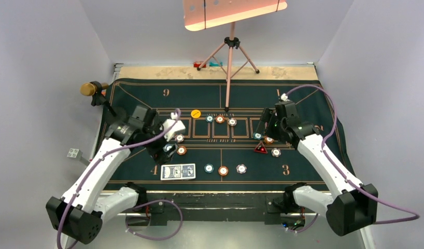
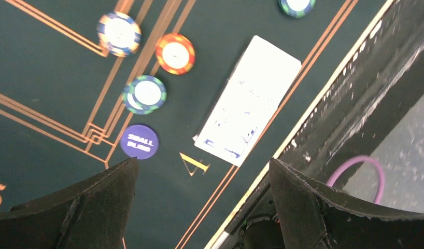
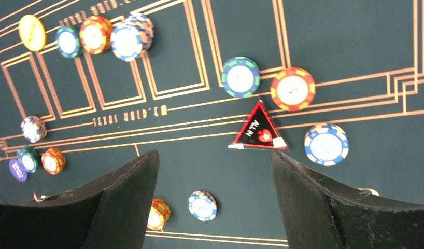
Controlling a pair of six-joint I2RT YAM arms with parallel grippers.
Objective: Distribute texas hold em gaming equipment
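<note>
The left gripper (image 2: 202, 165) hangs with jaws wide and empty above the small-blind disc (image 2: 139, 141), the playing cards (image 2: 249, 101) near it. Rightward, the right gripper (image 3: 215, 155), jaws apart and holding nothing, hovers over the red triangular marker (image 3: 257, 129). It should probably lift straight up, sparing the neighbouring chips (image 3: 293, 89).

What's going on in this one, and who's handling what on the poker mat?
Two robot arms are laying out poker gear on a green felt mat. Both grippers are open and empty. The left gripper hovers near the playing cards and the blue small-blind disc. The right gripper hovers by the red triangular marker. Chips lie in groups of three at four spots, and a yellow disc sits by the centre boxes.
</note>
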